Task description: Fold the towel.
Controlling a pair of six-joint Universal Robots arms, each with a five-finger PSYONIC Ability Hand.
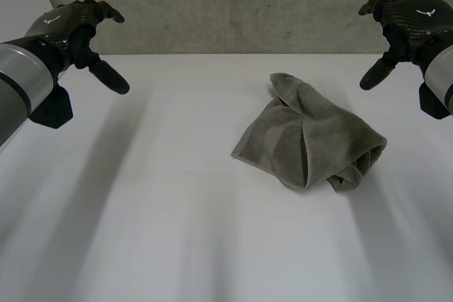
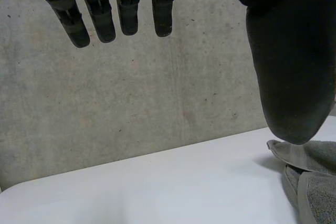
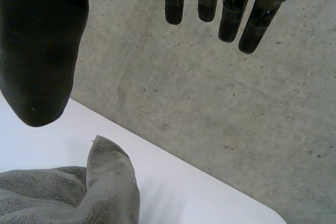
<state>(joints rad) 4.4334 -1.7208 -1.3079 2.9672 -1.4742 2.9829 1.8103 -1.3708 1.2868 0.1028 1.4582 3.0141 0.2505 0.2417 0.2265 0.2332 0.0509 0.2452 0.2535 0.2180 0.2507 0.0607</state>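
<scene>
grey towel [image 1: 311,136] lies crumpled right of centre on the tabletop [image 1: 141,210]; my left robot hand [image 1: 74,30] and right robot hand [image 1: 403,22] hang released, empty. i fear grabbing overlapped layers locks in the bunching.

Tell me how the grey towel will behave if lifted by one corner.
The towel lies crumpled in soft folds, so it is probably floppy and would hang and unfold. Its matte, napped surface suggests it would not slip easily in a grasp. Pushed over the smooth white table, it would likely bunch rather than slide whole.
</scene>
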